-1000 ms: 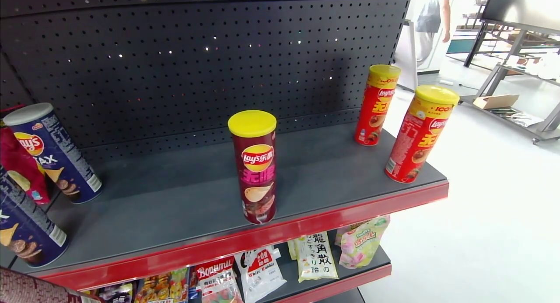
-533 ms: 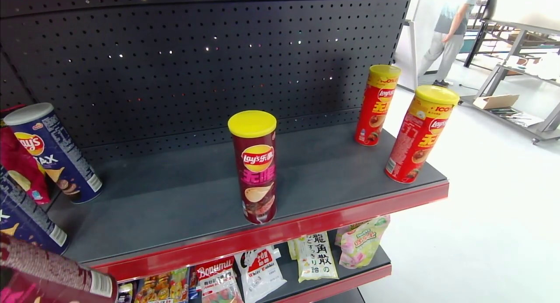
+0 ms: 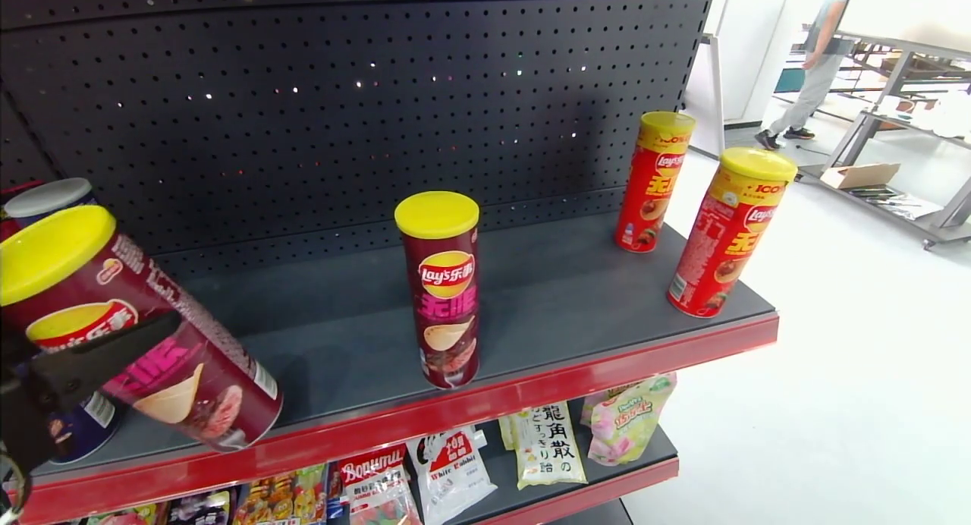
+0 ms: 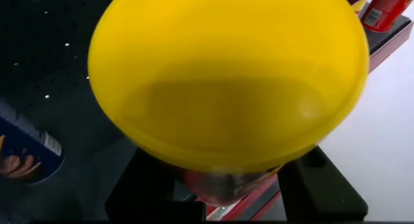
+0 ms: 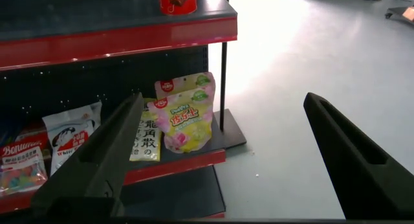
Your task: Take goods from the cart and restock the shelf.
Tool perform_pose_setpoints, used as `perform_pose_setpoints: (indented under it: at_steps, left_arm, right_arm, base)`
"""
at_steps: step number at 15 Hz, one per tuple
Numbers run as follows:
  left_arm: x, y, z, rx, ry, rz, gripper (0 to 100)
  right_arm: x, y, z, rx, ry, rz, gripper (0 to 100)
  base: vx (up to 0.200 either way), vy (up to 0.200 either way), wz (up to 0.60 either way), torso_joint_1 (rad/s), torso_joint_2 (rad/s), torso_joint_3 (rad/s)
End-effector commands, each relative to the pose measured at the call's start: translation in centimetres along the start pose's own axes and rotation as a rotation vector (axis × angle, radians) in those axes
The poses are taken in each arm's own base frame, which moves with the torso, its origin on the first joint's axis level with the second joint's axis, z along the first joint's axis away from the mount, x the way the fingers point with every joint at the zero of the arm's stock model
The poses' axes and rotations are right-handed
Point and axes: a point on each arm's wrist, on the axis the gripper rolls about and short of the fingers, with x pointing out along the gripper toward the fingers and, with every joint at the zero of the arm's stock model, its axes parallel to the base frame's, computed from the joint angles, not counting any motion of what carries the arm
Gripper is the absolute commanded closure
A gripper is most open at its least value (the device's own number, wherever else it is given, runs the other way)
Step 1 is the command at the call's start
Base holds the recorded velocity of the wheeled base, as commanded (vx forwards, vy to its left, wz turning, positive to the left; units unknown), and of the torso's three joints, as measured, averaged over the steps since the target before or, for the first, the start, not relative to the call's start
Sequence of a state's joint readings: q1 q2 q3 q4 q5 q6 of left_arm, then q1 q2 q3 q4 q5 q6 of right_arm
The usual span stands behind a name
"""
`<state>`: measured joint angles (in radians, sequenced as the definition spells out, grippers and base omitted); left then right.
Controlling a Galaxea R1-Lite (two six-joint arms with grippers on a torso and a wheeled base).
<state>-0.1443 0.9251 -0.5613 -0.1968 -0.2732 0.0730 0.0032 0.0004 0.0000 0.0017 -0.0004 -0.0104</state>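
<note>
Maroon chip canister [image 3: 190,358], yellow-lidded, tilts above the front left of the grey shelf [image 3: 531,373], clamped by the left gripper [image 4: 226,198]; right gripper [image 5: 239,159] is spread wide, facing the lower shelf [image 5: 174,168].

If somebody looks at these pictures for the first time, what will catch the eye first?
First comes the big maroon chip can with its yellow lid, held tilted in the left gripper at the left front edge of the dark shelf. Next is a matching can standing upright in the middle of the shelf. At the right end stand a red can near the back and a second red can near the front.
</note>
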Motion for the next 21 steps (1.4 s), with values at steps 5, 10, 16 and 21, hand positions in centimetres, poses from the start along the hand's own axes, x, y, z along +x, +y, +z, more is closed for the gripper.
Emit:
perform_pose_setpoints:
  at_steps: [5,10,16,21]
  left_arm:
    - [9.0,0.0,4.0,-0.026,0.004,-0.130,100]
    - [15.8,1.0,4.8,-0.033,0.052,-0.129,100]
    - [23.4,2.0,4.8,-0.029,0.050,-0.134,100]
    - [24.9,2.1,3.5,0.022,0.071,-0.191,100]
  right_arm:
    - [0.0,0.0,0.0,0.000,-0.001,0.000,0]
    - [0.0,0.0,0.0,0.000,-0.001,-0.001,0]
    - [0.0,0.0,0.0,0.000,-0.001,0.000,0]
    - [0.0,0.0,0.0,0.000,-0.001,-0.001,0]
  base:
    - [0.000,0.000,0.00,0.000,0.00,0.000]
    - [0.000,0.000,0.00,0.000,0.00,0.000]
    - [0.000,0.000,0.00,0.000,0.00,0.000]
    - [0.000,0.000,0.00,0.000,0.00,0.000]
